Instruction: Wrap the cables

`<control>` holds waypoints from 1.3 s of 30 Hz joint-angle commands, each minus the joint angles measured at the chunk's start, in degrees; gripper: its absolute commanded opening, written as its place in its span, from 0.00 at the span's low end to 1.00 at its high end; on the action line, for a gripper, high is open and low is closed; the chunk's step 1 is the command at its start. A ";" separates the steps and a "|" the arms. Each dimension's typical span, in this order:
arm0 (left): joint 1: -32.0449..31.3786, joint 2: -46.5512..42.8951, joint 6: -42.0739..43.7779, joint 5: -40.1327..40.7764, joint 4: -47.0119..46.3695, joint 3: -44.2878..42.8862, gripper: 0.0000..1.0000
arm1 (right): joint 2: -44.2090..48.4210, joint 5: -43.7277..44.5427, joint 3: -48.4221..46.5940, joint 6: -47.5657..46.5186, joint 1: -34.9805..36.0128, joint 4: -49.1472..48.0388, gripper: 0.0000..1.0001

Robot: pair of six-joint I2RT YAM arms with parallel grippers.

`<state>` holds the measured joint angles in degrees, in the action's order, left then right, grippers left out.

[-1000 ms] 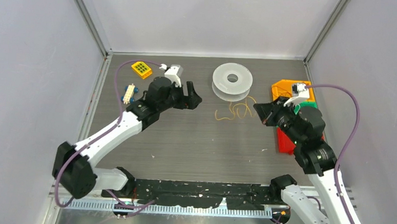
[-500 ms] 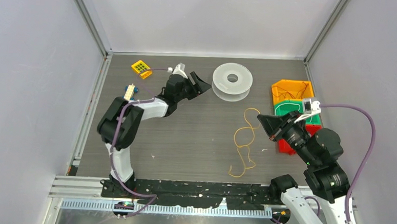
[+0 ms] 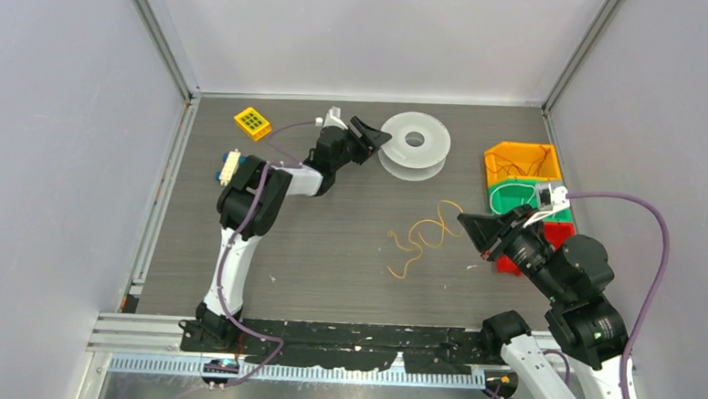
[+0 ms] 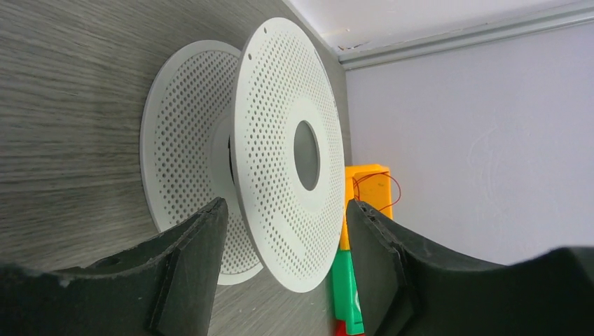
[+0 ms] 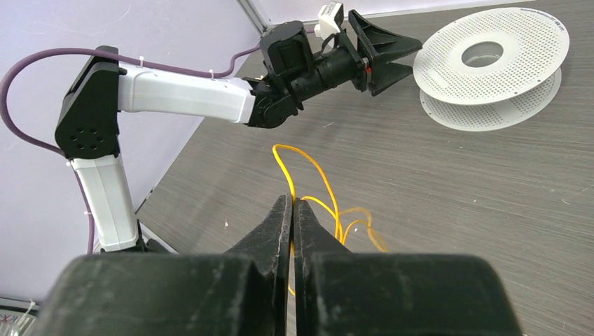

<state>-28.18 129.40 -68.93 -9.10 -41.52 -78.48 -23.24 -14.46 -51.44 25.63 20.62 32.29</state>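
The cable [image 3: 420,232] is a thin, curly yellow-orange wire lying loose on the table's middle, and one end rises to my right gripper [image 3: 465,222]. In the right wrist view that gripper [image 5: 292,204] is shut on the cable [image 5: 309,168], which loops away ahead of the tips. A white perforated spool [image 3: 414,145] lies flat at the back. My left gripper [image 3: 379,137] is at its left edge. In the left wrist view the gripper [image 4: 286,210] is open, its jaws either side of the spool's [image 4: 273,105] upper flange, with gaps on both sides.
Orange [image 3: 515,159], green [image 3: 513,195] and red [image 3: 554,232] bins stand along the right wall, behind my right arm. A yellow keypad block [image 3: 252,121] and a small white-and-blue part [image 3: 229,166] lie at the back left. Walls close in three sides.
My left gripper has swung right to the spool's edge and its jaws have narrowed. The right gripper drew the cable away from the spool toward the middle, where it now lies bunched.
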 commanded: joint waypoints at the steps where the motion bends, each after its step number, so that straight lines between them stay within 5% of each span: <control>1: -0.29 1.69 -2.86 0.55 -2.60 -2.71 0.64 | -0.58 0.29 -2.72 -0.92 0.35 -0.63 0.05; 10: -0.38 7.35 -6.13 -1.53 -9.92 -6.46 0.53 | -0.88 1.29 -2.66 -1.27 0.30 -0.35 0.05; 15: -0.51 7.37 -4.00 -3.49 -10.71 -9.12 0.27 | -0.69 1.55 -1.91 -1.19 0.26 -0.66 0.05; 21: -0.11 -1.46 0.05 -2.66 -11.03 -1.38 0.00 | -0.14 2.47 -1.50 -0.86 0.31 -0.67 0.05; 25: 0.76 -9.44 1.71 -2.98 -8.48 4.02 0.00 | 0.50 3.52 -1.43 -0.74 0.30 -0.66 0.05; 32: 0.21 -31.65 21.24 1.27 21.04 9.13 0.00 | 0.94 6.61 -3.57 -3.01 0.31 3.29 0.05; 39: -8.20 -47.59 42.14 24.02 54.51 4.70 0.00 | 2.51 7.85 -3.50 -4.88 0.31 5.68 0.06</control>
<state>-31.09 88.77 -41.95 -0.16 -5.06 -69.28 -22.28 -8.12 -53.15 22.59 20.64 37.34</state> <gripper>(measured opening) 0.032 0.066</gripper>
